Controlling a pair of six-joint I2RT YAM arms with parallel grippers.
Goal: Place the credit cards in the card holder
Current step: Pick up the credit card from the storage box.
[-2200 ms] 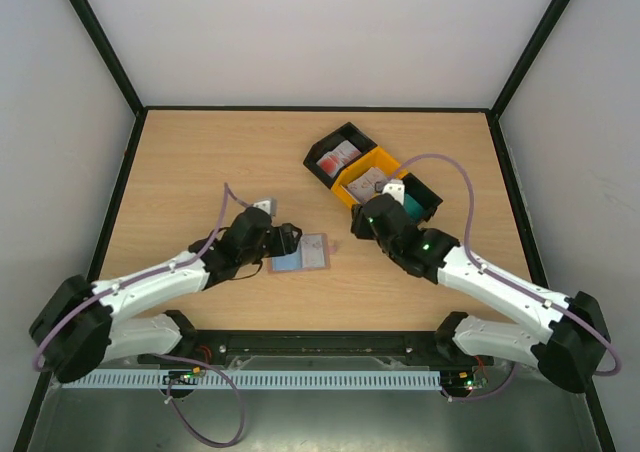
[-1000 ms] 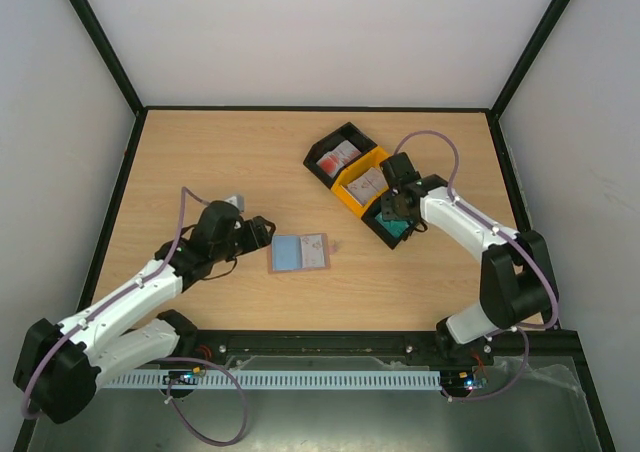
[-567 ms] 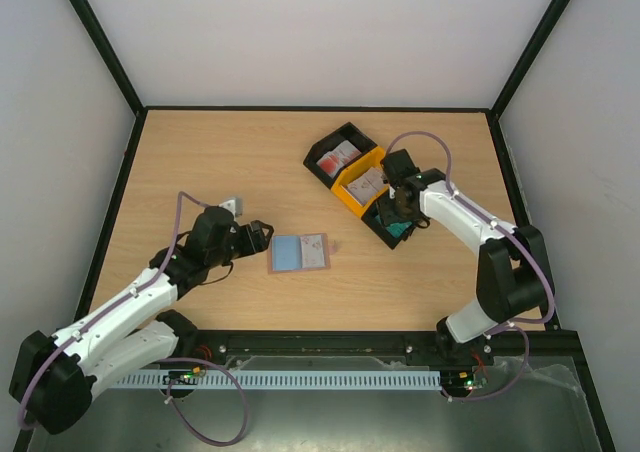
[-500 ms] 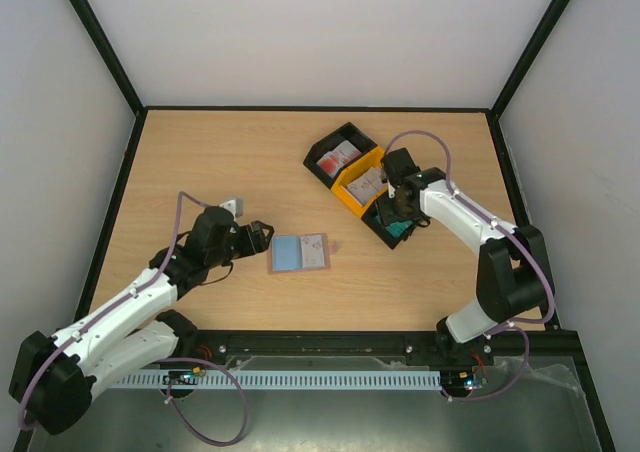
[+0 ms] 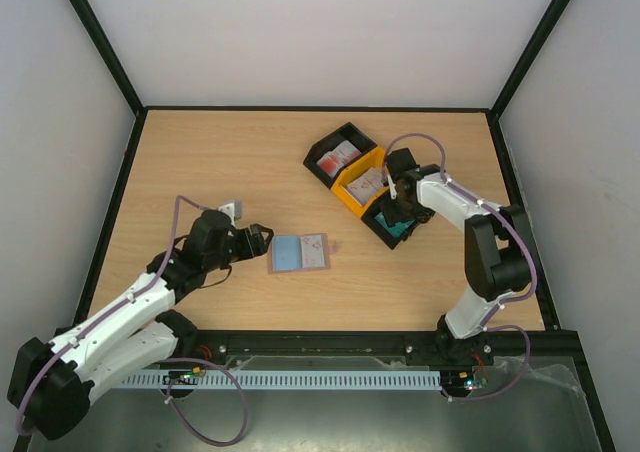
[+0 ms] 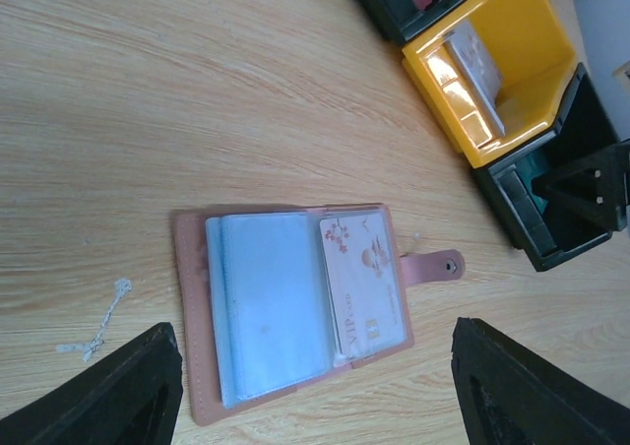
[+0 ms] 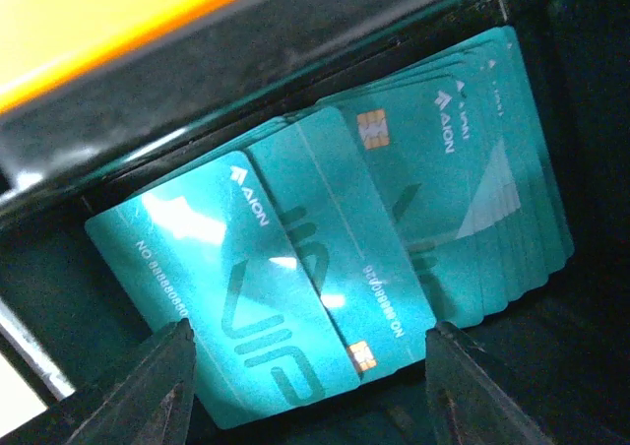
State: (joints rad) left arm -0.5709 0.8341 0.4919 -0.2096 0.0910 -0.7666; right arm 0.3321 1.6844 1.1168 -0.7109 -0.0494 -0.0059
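Nearest: L gripper sits well above the table, jaws spread wide, nothing btwn them, pointing at the card holder just beyond. Holder lies flat and opened out, blue-grey pockets up, snap strap sticking out on its R side; one white card w/ red marks is in the R-hand pocket. Further back, R gripper points down into the near black tray, jaws wide apart over a fanned stack of teal cards; holds nothing, can't tell if the tips touch the cards. Next, touching it, yellow tray w/ pale cards. Farthest, 2nd black tray w/ white/red cards.
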